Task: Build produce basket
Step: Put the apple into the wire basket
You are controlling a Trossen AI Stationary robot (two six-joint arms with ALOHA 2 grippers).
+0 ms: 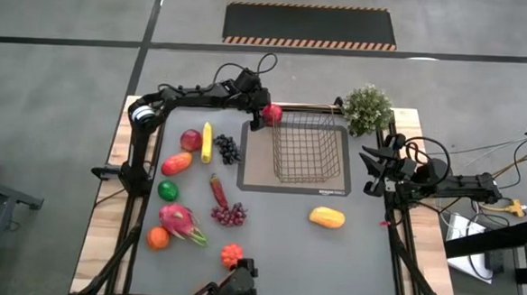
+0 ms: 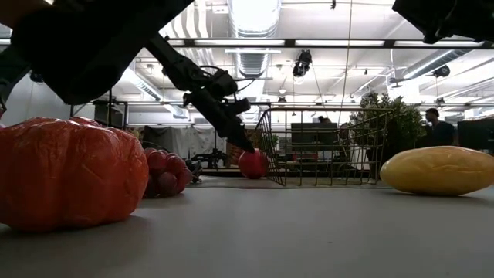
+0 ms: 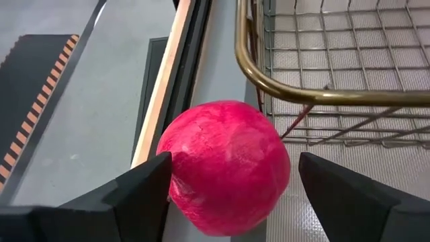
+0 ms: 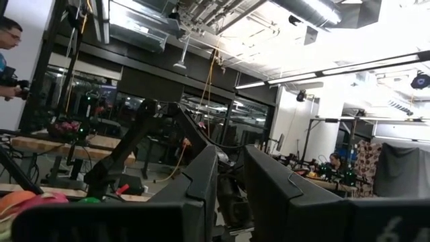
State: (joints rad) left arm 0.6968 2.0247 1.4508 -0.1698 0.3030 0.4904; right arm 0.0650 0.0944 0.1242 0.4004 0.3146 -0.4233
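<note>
The wire basket [image 1: 310, 148] stands on a grey-brown mat [image 1: 293, 187] at the table's far middle. A red apple [image 1: 272, 115] rests on the table just outside the basket's far left corner. My left gripper [image 3: 235, 168] slants down over it, open, with one finger on each side of the apple [image 3: 225, 165]. In the low view the apple [image 2: 253, 164] sits on the table under the fingers. My right gripper [image 1: 368, 162] waits at the table's right edge, tipped upward, its fingers all but together with nothing between them [image 4: 228, 195]. My left gripper straddles the apple from above at a slant. One finger [image 3: 144, 191] stands right at the apple's side, and I cannot tell whether it touches. The other finger [image 3: 342, 195] stands clear of the apple, which rests on the table.
Loose produce lies on the left half: another red apple [image 1: 190, 140], a banana [image 1: 207, 142], dark grapes [image 1: 227, 149], a green fruit [image 1: 168, 190], red grapes [image 1: 230, 215], a dragon fruit [image 1: 180, 223], an orange [image 1: 157, 238]. A yellow mango [image 1: 327, 218] lies near the mat. A potted plant [image 1: 367, 108] stands at the far right.
</note>
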